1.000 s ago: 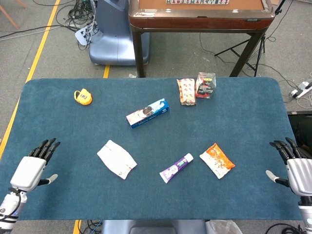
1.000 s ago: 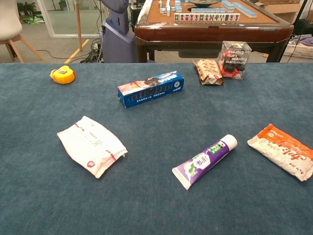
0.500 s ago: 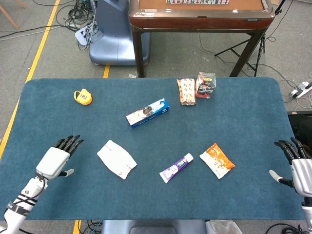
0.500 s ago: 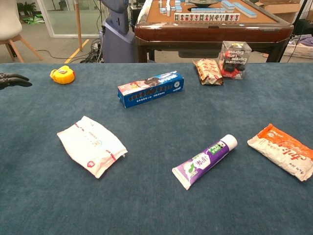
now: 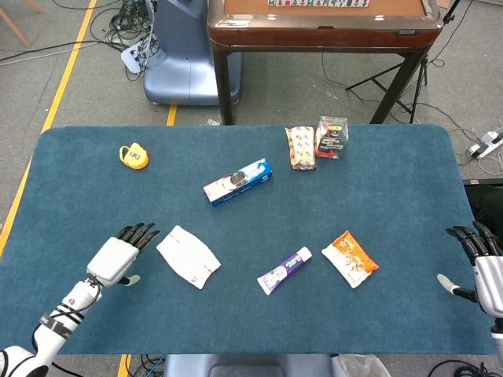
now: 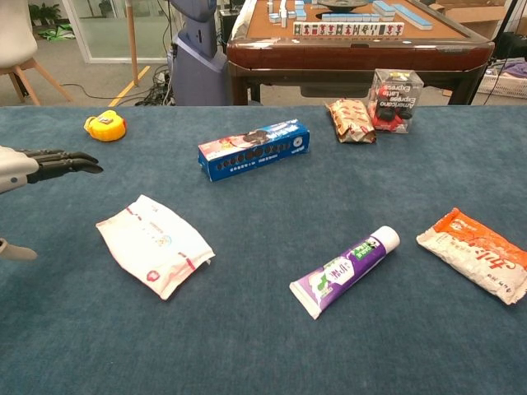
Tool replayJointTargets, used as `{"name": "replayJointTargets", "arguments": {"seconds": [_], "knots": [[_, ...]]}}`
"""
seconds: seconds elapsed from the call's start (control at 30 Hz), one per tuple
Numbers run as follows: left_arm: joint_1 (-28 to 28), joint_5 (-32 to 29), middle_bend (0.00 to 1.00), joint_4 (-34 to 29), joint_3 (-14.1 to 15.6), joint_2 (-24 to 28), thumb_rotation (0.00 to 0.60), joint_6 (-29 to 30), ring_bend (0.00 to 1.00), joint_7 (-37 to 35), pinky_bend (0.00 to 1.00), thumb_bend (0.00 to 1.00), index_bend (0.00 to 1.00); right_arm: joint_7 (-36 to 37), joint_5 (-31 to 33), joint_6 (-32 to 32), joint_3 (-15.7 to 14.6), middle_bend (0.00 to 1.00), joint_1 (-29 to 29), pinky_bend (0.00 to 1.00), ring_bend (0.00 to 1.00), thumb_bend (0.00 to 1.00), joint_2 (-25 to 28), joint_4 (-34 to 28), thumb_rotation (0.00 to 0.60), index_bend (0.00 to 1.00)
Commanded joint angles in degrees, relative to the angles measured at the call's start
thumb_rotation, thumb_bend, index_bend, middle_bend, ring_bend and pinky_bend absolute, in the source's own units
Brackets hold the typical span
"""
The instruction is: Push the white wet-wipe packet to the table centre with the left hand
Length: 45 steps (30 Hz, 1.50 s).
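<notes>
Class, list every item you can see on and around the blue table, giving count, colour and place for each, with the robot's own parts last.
wet-wipe packet: 1, white, front left
toothpaste tube: 1, purple and white, front centre
snack packet: 1, orange and white, front right
cookie box: 1, blue, centre
tape measure: 1, yellow, far left
wrapped snack: 1, red and beige, far edge
clear box: 1, transparent, beside the wrapped snack
table: 1, blue cloth
mahjong table: 1, brown, behind
left hand: 1, grey and black, open beside the wet-wipe packet
right hand: 1, grey and black, open at right edge

left hand [image 5: 118, 257] and right hand [image 5: 489, 271]: pale grey palms, black fingers.
</notes>
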Motion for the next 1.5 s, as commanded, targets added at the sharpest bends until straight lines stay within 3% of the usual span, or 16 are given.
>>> {"name": "replayJointTargets", "arguments": {"seconds": [0.03,1.5], "knots": [[-0.54,-0.7,0.0,0.05,0.22,-0.91,0.6,-0.73,0.0,0.88,0.11,0.1,0.0,0.45,-0.06,0.05,-0.01,0.21,-0.09,0.44,0.08,0.01,0.23,0.01,0.6,0.23],[-7.14,-11.22,0.0,3.84,-0.77,-8.42,0.6,-7.29,0.0,6.98,0.11,0.1,0.0,2.67,-0.68,-0.13,-0.14,0.21,-0.32,0.44,0.08,0.01,1.24,0.08,0.6,0.23]]}}
